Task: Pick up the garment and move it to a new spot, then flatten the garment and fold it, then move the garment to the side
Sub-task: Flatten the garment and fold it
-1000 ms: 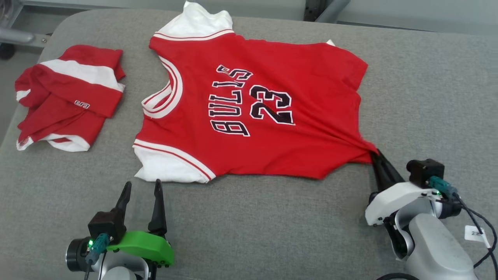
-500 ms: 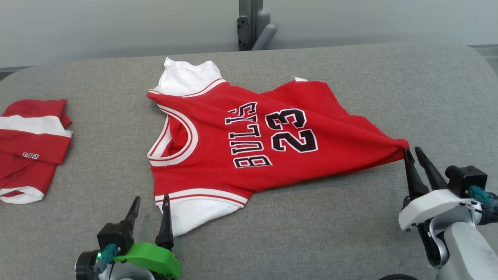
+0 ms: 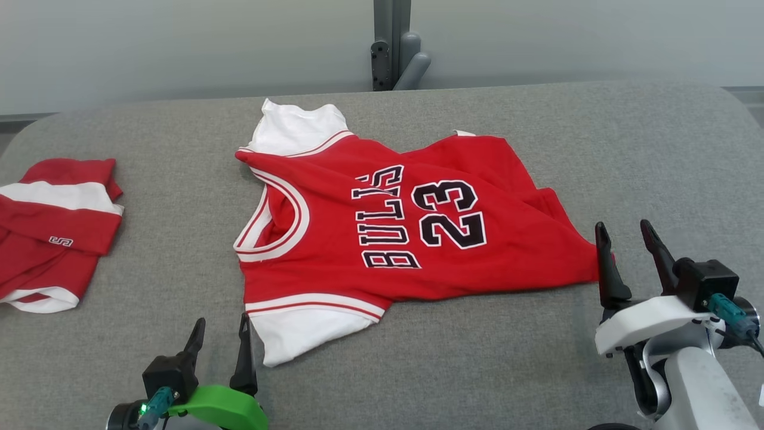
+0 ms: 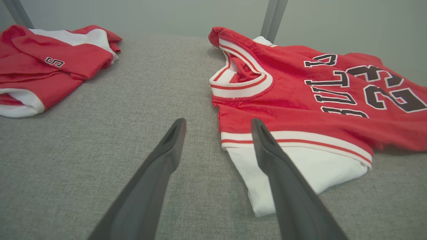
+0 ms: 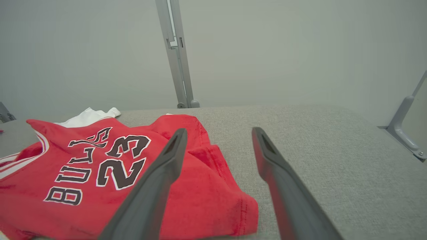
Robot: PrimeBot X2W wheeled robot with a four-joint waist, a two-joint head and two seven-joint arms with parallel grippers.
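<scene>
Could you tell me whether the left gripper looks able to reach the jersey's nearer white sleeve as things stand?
Probably yes. The left gripper is open, and the white sleeve lies flat on the table just beside it, with nothing between them.

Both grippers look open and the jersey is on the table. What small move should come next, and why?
Probably close the right gripper on the hem corner beside it and draw it outward: the jersey lies rumpled, with a fold along the hem, so it needs flattening before folding. The left gripper, open by the white sleeve, could pin that end.
</scene>
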